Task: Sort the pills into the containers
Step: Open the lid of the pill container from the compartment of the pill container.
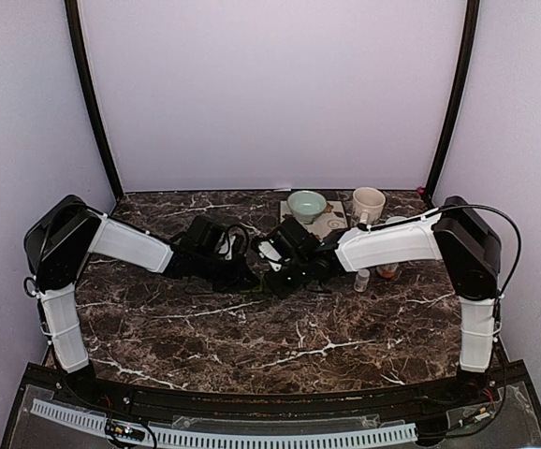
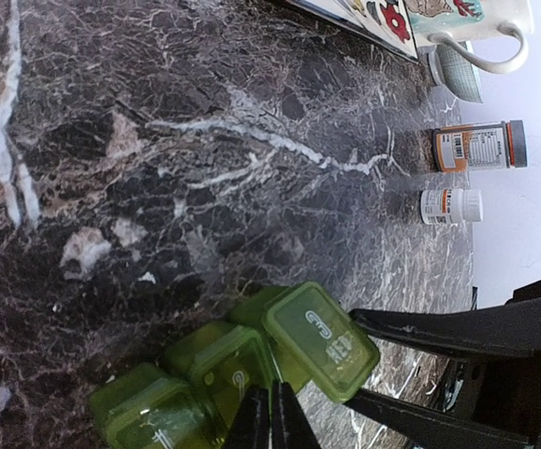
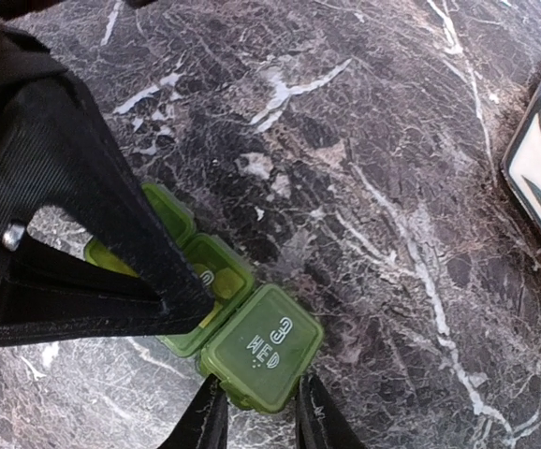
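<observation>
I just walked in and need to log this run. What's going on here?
Both arms meet over a green pill box mid-table. The left claw, shut, has its tips on the box. The right claw straddles the box's end lid, but whether it grips is unclear. No pills show.

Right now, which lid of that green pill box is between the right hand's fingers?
The end lid, the one marked WED. It sits between the right hand's fingers; the other lids lie farther up the pill box.
</observation>
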Robot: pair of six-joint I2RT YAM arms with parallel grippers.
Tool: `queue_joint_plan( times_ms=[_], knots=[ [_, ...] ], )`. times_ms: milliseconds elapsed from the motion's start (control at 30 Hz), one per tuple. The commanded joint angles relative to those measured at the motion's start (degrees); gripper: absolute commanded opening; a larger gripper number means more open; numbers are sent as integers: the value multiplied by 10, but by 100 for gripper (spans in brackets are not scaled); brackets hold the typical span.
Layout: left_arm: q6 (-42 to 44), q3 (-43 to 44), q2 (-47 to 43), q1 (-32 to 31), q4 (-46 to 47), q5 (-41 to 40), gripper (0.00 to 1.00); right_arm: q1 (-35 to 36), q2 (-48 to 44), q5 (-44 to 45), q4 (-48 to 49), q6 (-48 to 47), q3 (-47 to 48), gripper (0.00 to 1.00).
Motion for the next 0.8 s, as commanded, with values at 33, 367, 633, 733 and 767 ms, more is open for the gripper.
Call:
queue_joint_plan(
  times_ms=[33,367,633,733,767],
  knots=[
    [21,8,13,-4,-49,-8,4,-5,-18,-11,9,-8,23,26],
    [30,14,15,-4,-62,-10,4,-14,-9,-17,8,-13,38,27],
    [38,20,19,-3,-73,-11,4,-23,11,-26,5,-17,61,27],
    [41,24,21,-4,-77,-10,4,-26,18,-27,0,-18,72,27],
    [41,24,21,-3,-78,-11,4,-26,21,-28,-1,-18,74,27]
  ],
)
